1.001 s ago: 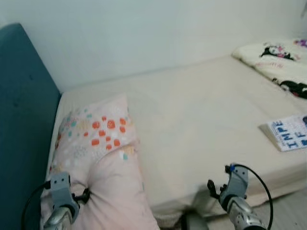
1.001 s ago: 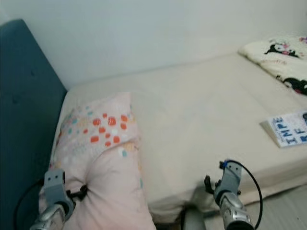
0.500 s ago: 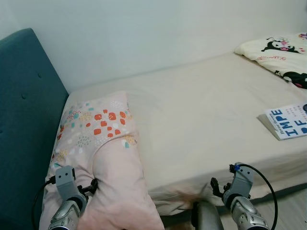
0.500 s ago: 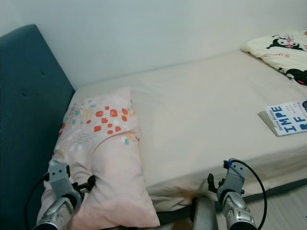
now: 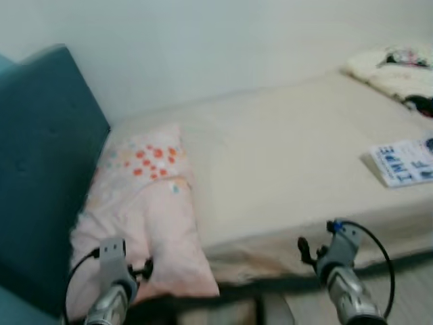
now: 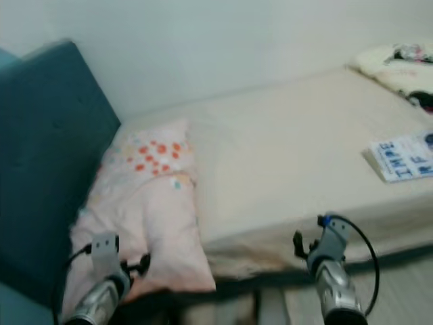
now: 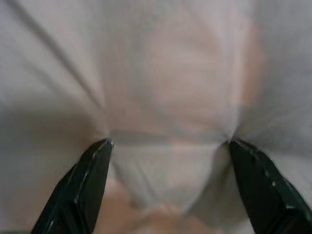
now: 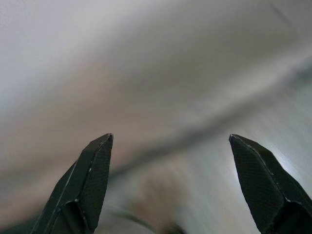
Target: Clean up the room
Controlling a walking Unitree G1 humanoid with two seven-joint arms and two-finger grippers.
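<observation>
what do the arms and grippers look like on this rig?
Both arms are silver metal with grey blocky wrist housings. The left gripper and right gripper each have two long black tapered fingers, faintly textured. A black cable loops out from each wrist; the right wrist has a small blue fitting where its cable attaches.

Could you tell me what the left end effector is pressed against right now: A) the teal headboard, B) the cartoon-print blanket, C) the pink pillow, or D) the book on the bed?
C: the left end effector has its open fingers pushed into the pink pillow, whose fabric bunches between them.
</observation>
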